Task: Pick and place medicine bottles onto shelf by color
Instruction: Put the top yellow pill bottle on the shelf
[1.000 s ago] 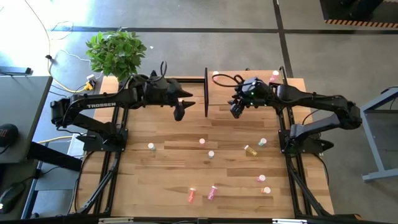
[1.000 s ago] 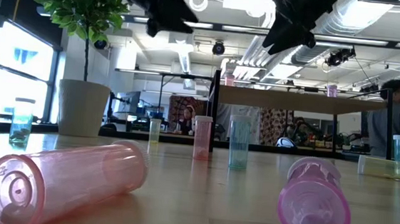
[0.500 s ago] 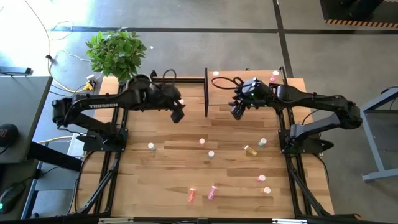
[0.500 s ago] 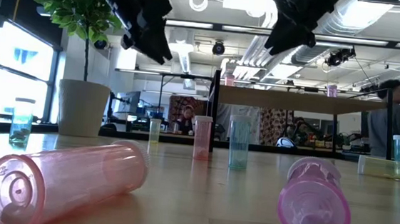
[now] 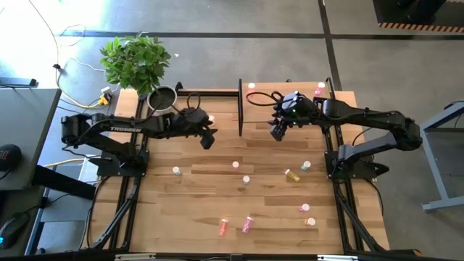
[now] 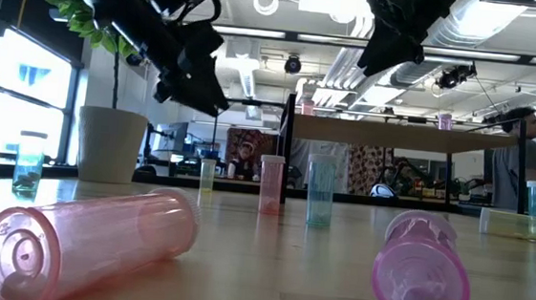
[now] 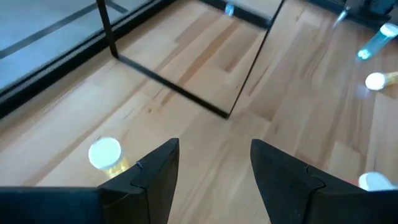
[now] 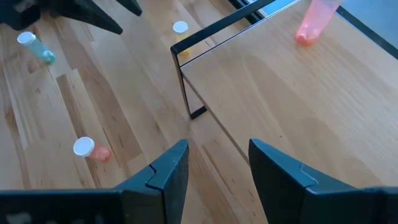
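Note:
My left gripper (image 5: 208, 139) (image 7: 214, 168) is open and hangs above the table's far middle, just left of the shelf's black end frame (image 5: 240, 109). A yellow bottle (image 7: 106, 154) stands just beside its finger, untouched. My right gripper (image 5: 276, 131) (image 8: 217, 168) is open and hovers over the near edge of the light-wood shelf (image 5: 304, 101). Two pink bottles (image 5: 251, 86) (image 5: 320, 88) stand on the shelf. Several small bottles dot the table, among them a yellow one (image 5: 292, 175), a green one (image 5: 306, 166), and red and pink ones lying near the front (image 5: 223, 228) (image 5: 247, 223).
A grey plant pot (image 5: 163, 98) with a leafy plant (image 5: 136, 61) sits at the table's far left corner, behind my left arm. In the low view, two pink bottles (image 6: 88, 241) (image 6: 422, 268) lie on their sides close to the camera. A person (image 6: 521, 160) stands beyond the table.
My left gripper has come down from high above toward the table and drawn slightly toward the near edge, staying open; its arm now lies lower, uncovering the plant pot. My right gripper has kept still.

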Tool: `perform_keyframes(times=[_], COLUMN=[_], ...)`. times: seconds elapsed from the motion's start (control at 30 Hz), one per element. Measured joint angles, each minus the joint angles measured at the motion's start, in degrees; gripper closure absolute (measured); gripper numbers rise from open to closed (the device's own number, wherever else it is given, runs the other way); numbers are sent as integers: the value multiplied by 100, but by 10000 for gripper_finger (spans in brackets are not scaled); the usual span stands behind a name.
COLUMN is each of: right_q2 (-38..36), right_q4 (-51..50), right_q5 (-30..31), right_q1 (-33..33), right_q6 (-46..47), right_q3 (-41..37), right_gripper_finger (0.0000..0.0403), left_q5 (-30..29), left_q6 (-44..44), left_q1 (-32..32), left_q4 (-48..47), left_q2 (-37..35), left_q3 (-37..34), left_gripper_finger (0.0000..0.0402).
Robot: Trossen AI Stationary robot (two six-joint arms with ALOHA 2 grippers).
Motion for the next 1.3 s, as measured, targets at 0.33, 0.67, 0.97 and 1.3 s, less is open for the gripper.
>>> perform_keyframes(times=[0.33, 0.67, 0.97, 1.3], right_q2=[0, 0, 0, 0], right_q4=[-43, -14, 148, 180], right_q5=[0, 0, 235, 323], right_q1=[0, -7, -7, -9], right_q6=[-55, -58, -42, 167], right_q3=[-2, -2, -2, -2], right_gripper_finger=[244, 244, 244, 244], left_q5=[-304, -514, 89, 137], left_q6=[53, 23, 598, 655], left_q1=[26, 403, 756, 1002], left_q4=[474, 1552, 2198, 2980], left_q2=[2, 4, 278, 1333], left_q3=[-653, -1426, -1681, -1647], left_gripper_finger=[213, 213, 213, 213])
